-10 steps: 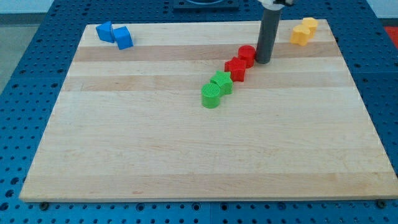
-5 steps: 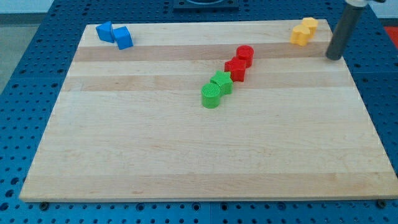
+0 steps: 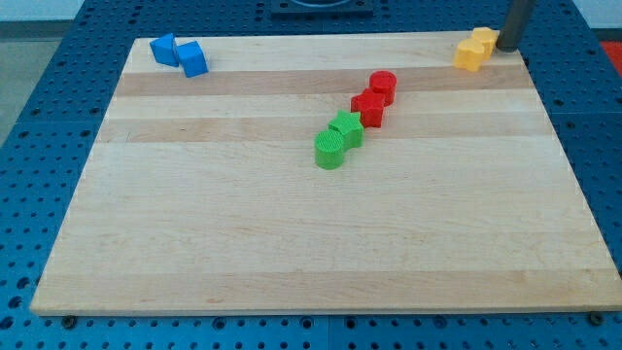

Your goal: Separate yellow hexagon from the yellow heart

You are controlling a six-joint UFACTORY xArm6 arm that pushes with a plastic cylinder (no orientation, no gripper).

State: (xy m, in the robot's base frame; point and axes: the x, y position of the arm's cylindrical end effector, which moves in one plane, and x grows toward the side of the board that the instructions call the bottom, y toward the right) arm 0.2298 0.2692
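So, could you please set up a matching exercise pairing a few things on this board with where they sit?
Things:
1. blue blocks
2. yellow blocks
3. green blocks
4. my tip

Places:
A. near the board's middle
B. top left corner of the view
C. just right of the yellow pair, at the board's top right edge
D. top right corner of the board

Pairs: 1-B, 2-D, 3-A, 4-C
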